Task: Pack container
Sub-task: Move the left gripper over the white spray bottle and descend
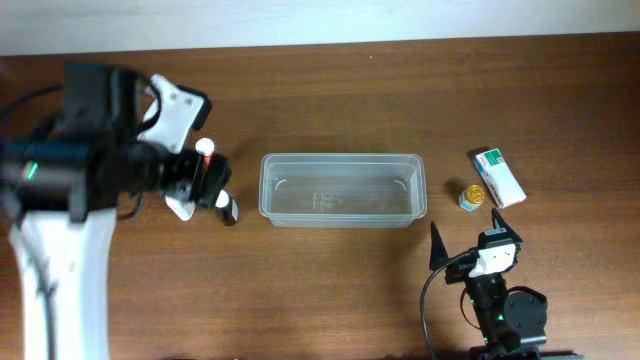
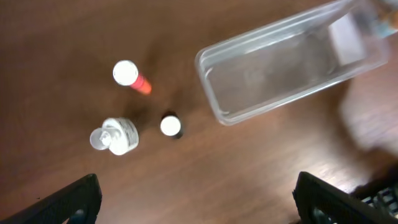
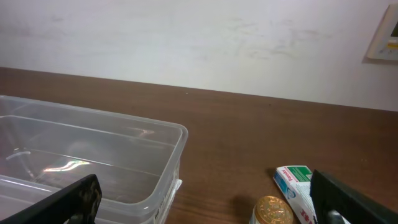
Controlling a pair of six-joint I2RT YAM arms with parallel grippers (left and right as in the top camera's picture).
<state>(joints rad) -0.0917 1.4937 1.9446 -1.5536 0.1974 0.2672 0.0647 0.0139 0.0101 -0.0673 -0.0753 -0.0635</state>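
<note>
Container lies mid-desk, open side up. Small bottles stand just left of it, with a carton and a gold-lidded jar to its right. Left pincer hangs released above the bottles; right pincer gapes empty near the jar.

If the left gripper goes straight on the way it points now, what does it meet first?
Probably bare brown wooden table, between the small dark white-capped bottle and the clear plastic rectangular tub; the open left gripper points down there, though depth is unclear.
</note>
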